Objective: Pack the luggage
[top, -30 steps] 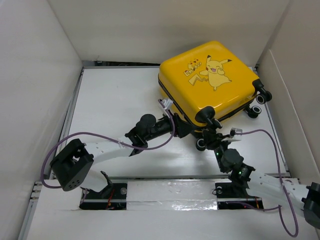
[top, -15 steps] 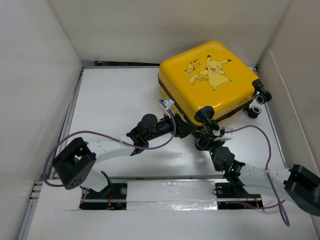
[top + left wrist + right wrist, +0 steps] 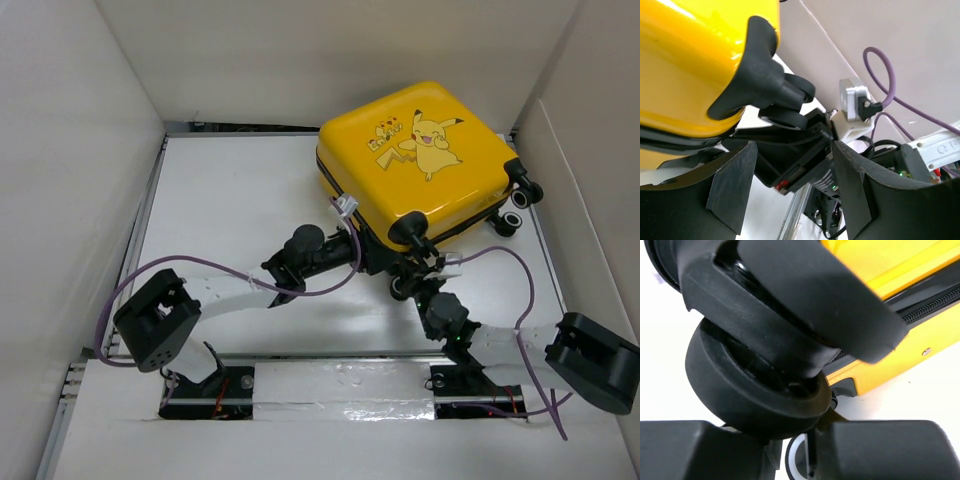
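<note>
**Desk:** Item one?

**Operator:** The luggage (image 3: 420, 165): a small bright-yellow hard-shell suitcase, Pikachu cartoon face up. I logged it closed, lying flat at the far right of the flat white table (image 3: 230, 200). A black zipper band (image 3: 935, 302) ran round its side.

**Desk:** Fittings?

**Operator:** Black casters. Two showed at the right-hand edge. One round black caster wheel (image 3: 752, 390) sat at the near corner, close to both arms.

**Desk:** Left arm?

**Operator:** The left gripper (image 3: 380, 260) was raised well above the table, at the suitcase's near edge. Through its wrist camera I saw its fingers (image 3: 732, 195) standing well apart with nothing clamped. The near-corner caster and the other arm's black body lay beyond the gap.

**Desk:** Right arm?

**Operator:** The right gripper (image 3: 416, 276) reached in from the near right to that same corner. Its pads (image 3: 700, 450) were drawn close, only a thin slot between them, with the wheel just past their tips. Whether they pinched anything, I could not tell.
</note>
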`<state>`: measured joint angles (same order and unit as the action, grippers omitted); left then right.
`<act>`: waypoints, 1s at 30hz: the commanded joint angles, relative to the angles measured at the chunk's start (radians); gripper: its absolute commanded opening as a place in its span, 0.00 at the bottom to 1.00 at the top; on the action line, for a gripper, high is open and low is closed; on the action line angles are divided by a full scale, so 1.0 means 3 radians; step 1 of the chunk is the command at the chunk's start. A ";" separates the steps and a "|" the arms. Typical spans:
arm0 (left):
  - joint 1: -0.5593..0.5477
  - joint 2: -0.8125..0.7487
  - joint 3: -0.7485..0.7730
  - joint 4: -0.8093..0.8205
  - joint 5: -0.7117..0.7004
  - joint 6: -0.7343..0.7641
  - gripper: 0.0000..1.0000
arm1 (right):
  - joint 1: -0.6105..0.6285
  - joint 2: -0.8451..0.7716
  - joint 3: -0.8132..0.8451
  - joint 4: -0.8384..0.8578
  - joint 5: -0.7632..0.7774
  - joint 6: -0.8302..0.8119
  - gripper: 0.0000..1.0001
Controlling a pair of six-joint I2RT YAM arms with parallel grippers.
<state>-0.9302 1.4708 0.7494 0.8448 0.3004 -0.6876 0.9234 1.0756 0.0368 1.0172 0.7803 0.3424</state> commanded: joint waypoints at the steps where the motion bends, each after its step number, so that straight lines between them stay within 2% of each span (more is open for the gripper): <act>1: -0.0034 0.0016 0.0202 0.0104 0.0026 0.0068 0.59 | -0.0015 0.0147 0.0107 0.0633 0.0007 -0.0098 0.17; 3: -0.0034 0.0037 0.0247 0.0083 0.0037 0.0073 0.59 | -0.0015 0.0178 0.0102 0.0745 0.0032 -0.0113 0.11; 4: -0.0034 0.0062 0.0263 0.0073 0.0037 0.0073 0.59 | -0.0015 0.0173 0.0102 0.0766 0.0078 -0.0129 0.01; 5: -0.0034 0.0073 0.0283 0.0048 0.0032 0.0078 0.59 | 0.0036 0.0163 0.0097 0.0771 0.0119 -0.0119 0.00; 11: -0.0095 0.0302 0.0702 -0.0263 0.0031 0.0185 0.58 | 0.0301 0.0270 0.0123 0.0751 0.0206 -0.0017 0.00; 16: -0.0126 0.0553 0.1065 -0.0438 0.0184 0.0180 0.59 | 0.0812 0.0816 0.0296 0.1047 0.0385 -0.0016 0.00; 17: -0.0126 0.0579 0.1122 -0.0499 0.0230 0.0155 0.58 | 0.0874 0.1091 0.0398 0.1129 0.0436 -0.0072 0.00; 19: -0.0126 0.0614 0.1229 -0.0545 0.0322 0.0134 0.58 | 0.0971 0.1394 0.0496 0.1567 0.0508 -0.0179 0.00; 20: -0.0126 0.0620 0.1260 -0.0561 0.0328 0.0124 0.58 | 0.1028 0.1694 0.0567 0.1792 0.0477 -0.0428 0.00; 21: -0.0161 0.0630 0.1301 -0.0581 0.0328 0.0119 0.58 | 0.1028 0.1823 0.0588 0.2280 0.0472 -0.0522 0.00; 22: -0.0162 0.0645 0.1316 -0.0592 0.0364 0.0109 0.58 | 0.1058 0.1926 0.0618 0.2442 0.0467 -0.0578 0.00; 26: -0.0162 0.0630 0.1357 -0.0571 0.0466 0.0001 0.58 | 0.1059 0.2070 0.0910 0.2301 0.0467 -0.0599 0.00; 30: -0.0197 0.0589 0.1368 -0.0546 0.0471 -0.0065 0.60 | 0.0921 0.2223 0.1155 0.2555 0.0370 -0.0753 0.00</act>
<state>-0.9710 1.6669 1.1267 0.6659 0.4107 -0.6891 1.2037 1.7023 0.3264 1.3991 1.0431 0.1577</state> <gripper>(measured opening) 0.595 0.013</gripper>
